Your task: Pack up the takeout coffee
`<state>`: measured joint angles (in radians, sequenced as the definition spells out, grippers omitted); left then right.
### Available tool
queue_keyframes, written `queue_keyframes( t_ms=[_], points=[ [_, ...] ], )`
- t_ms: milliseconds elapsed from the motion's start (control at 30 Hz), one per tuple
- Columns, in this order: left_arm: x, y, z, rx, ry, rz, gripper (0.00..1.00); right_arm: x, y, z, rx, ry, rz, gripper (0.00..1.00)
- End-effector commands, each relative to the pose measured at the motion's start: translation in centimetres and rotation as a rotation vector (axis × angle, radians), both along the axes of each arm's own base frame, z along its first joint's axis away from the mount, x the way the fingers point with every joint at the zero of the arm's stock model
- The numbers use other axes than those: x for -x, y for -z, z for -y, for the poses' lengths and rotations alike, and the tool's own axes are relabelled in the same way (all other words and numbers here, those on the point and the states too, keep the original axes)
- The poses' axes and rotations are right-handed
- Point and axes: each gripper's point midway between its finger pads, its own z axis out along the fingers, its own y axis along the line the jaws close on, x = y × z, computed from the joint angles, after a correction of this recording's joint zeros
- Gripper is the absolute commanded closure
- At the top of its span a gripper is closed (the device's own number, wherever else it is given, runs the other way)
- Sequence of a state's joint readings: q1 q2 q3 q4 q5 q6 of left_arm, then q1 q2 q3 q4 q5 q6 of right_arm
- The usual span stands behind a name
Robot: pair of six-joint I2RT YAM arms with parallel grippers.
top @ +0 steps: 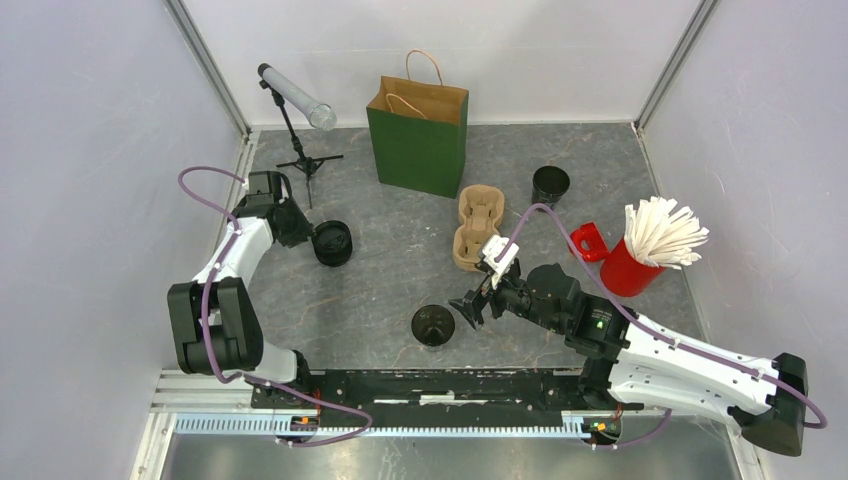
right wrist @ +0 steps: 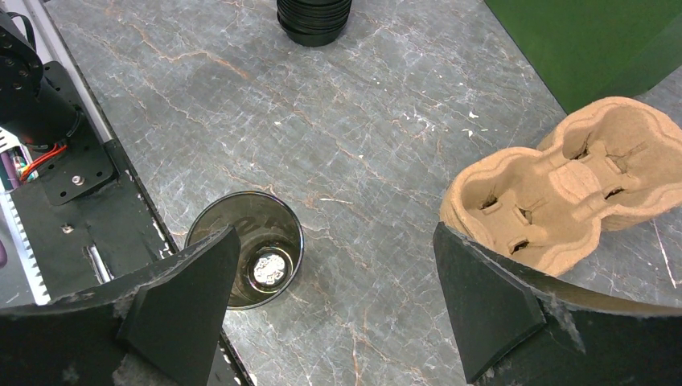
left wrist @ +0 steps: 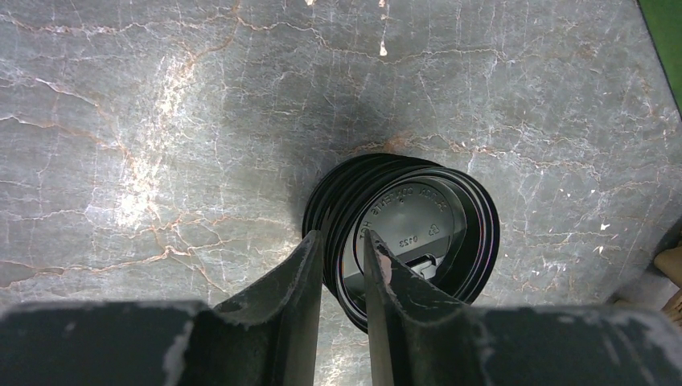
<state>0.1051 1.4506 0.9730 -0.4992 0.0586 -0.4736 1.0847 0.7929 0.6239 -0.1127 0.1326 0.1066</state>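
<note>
Table [top: 400, 290]: stone-look slab, grey with pale veining, smooth, faint sheen.
Lids [left wrist: 434, 225]: black plastic, glossy, ribbed at the rims, embossed lettering on top.
Cup [right wrist: 273, 233]: black, shiny inside, bright reflection at the bottom.
Tray [right wrist: 563, 185]: tan moulded pulp, matt, fibrous.
Bag [top: 418, 140]: green paper, matt; brown kraft inside; twisted paper handles.
Left gripper [left wrist: 343, 237]: matt black plastic fingers, edges scuffed pale.
Red holder [top: 625, 268]: glossy plastic.
Walls [top: 100, 150]: white, matt.
</note>
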Motion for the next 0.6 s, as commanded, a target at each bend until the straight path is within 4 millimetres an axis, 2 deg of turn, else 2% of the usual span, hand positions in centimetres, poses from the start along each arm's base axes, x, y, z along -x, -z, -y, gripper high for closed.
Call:
queue_keyframes(
  t_ms=[0,567],
  points=[
    [-0.95,-1.34,-0.07,-0.006,0.023,0.04,0.68,0.02,-1.38,-0.36,-0.042,-0.011,0.031,0.03],
    [-0.82,-0.56,0.42,0.016,0.041,0.018,0.7,0.29,-1.32,-0.64,-0.043,-0.031,0.024,0.03]
  ],
)
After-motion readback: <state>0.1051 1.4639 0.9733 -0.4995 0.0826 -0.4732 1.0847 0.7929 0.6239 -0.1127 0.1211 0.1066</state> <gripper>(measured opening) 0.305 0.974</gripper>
